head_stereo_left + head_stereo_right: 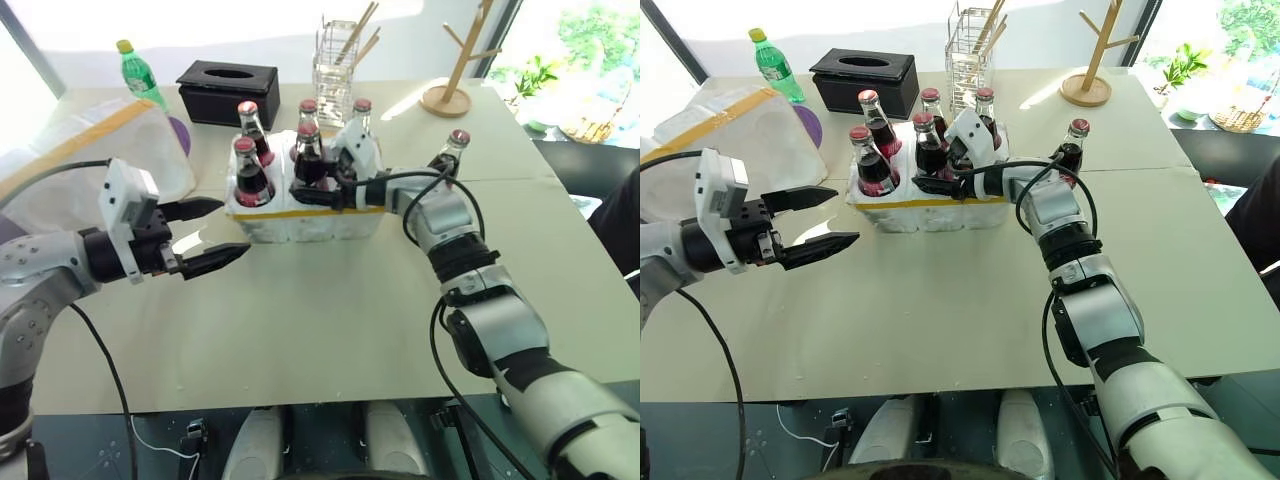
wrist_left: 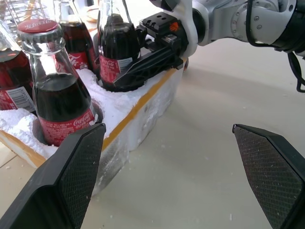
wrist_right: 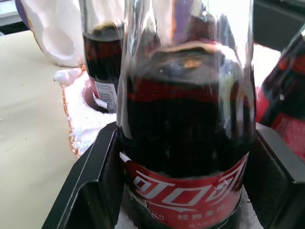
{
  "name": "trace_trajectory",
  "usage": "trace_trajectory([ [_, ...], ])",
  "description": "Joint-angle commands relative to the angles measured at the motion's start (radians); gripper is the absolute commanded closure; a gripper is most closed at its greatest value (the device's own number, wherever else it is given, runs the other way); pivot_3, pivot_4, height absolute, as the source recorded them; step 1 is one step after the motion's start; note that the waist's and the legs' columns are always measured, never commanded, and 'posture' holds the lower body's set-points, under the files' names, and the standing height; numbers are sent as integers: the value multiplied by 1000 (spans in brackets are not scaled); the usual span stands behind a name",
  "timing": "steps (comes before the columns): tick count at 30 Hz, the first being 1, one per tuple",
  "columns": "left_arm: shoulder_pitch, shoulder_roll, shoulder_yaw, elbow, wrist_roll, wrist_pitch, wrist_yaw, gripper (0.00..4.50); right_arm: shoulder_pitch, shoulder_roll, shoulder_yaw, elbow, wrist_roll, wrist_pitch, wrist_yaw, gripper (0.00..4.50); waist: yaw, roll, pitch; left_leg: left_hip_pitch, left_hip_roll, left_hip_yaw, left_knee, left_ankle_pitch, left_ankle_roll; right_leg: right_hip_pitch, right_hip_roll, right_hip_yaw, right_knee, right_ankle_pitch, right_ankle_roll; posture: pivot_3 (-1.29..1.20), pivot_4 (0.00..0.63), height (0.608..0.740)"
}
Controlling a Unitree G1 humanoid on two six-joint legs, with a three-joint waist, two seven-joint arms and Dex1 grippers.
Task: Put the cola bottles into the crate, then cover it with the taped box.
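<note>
We are loosening our right gripper (image 1: 305, 190) on a bottle (image 1: 307, 157) seated in the crate's (image 1: 300, 220) front middle well; next we are fetching the sixth bottle (image 1: 450, 155), standing outside. Left gripper (image 1: 208, 235) is gaping, empty. The box (image 1: 110, 150) is cut off at left.

Silver-grey jointed arm shells are catching window light, ringed with black bands at the joints, and black cables are looping loosely along both forearms. A white, boxy wrist housing is sitting behind the left gripper (image 1: 205, 235), whose two black fingers (image 2: 71, 183) are showing cross-hatched, textured pads. The right gripper (image 1: 312, 190) is wearing what appears to be an orange mark on its black body.
</note>
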State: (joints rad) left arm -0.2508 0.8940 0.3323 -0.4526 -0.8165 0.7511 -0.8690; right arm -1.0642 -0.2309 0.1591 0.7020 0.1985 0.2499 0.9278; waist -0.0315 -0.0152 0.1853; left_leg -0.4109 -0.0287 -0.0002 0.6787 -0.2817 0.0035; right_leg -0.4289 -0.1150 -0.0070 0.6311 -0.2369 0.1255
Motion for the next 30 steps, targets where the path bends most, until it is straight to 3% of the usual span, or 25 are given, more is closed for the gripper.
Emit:
trace_trajectory([
  [1, -35, 1, -3, -8, 5, -29, 0, 0, 2, 30, -10, 28, -16, -18, -16, 455, -6, 0, 0, 1, 0, 0, 0, 0, 0, 0, 0, 0, 0, 0, 0, 0, 150, 740],
  [2, -44, -1, -11, -6, 6, -29, 0, 0, 6, 33, -14, 25, -19, -17, -24, 48, -8, 0, 0, 1, 0, 0, 0, 0, -1, 1, 0, 0, 0, 0, 0, 0, 150, 740],
  [6, -61, -3, -24, -1, 5, -28, -2, 0, 33, 22, -42, -70, 2, 22, -24, 48, -12, 0, 0, 2, 0, -1, 0, 0, -1, 1, 0, 0, 0, 0, 0, 0, 150, 740],
  [12, -87, -10, -53, 11, 0, -32, -6, 0, 164, -106, -127, -504, 119, 260, -20, 48, 4, 0, 0, 0, -1, -2, 0, 0, -1, 1, -1, 0, 1, 0, 0, 0, 150, 740],
  [21, -137, -52, -125, 37, 17, -47, -16, 0, 460, -306, -333, -980, 242, 573, -188, 48, 21, 0, 0, 0, -2, -2, 1, -3, 6, 2, -2, 0, 0, 0, 0, 0, 150, 740],
  [25, -177, -80, -164, 62, 37, -58, -22, 0, 582, -350, -475, -1037, 254, 623, -286, 48, 22, 0, 0, 0, -2, -2, 2, -3, 6, 2, -1, 0, -1, 0, 0, 0, 150, 740],
  [30, -220, -118, -198, 82, 55, -65, -21, 0, 641, -362, -524, -1007, 243, 596, -357, 48, 17, 0, 0, 1, -1, -1, 2, -3, 7, 3, -1, 0, -1, 0, 0, 0, 150, 740],
])
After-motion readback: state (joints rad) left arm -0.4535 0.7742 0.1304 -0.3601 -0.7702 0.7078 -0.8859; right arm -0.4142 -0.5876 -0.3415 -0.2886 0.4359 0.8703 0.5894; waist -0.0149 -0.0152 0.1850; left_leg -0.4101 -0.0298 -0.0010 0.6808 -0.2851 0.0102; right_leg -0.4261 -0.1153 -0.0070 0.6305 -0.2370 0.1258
